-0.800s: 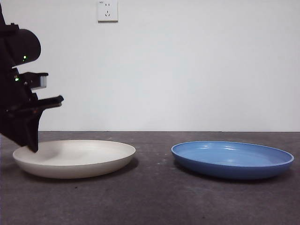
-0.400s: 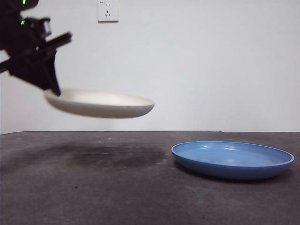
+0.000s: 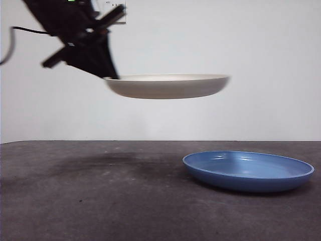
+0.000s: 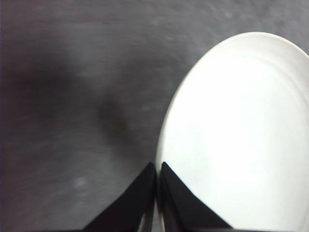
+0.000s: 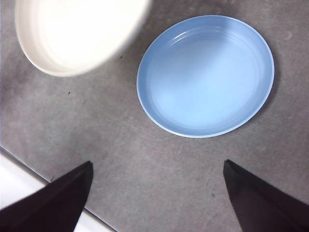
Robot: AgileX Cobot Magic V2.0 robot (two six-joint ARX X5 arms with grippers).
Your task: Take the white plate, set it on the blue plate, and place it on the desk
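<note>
Left gripper [image 4: 156, 169] pinches the white plate [image 3: 168, 86] by its rim, level in mid-air (cream, matte), clear above desk [image 3: 100, 201]; blue plate [image 3: 248, 170] apart. Right gripper [image 5: 157, 193] spread wide.

You're looking at a bare lab-style test bench: a mottled dark grey surface [image 3: 100, 201] against a plain white wall [image 3: 251, 50], with one wall socket [image 3: 116, 6] partly hidden.
</note>
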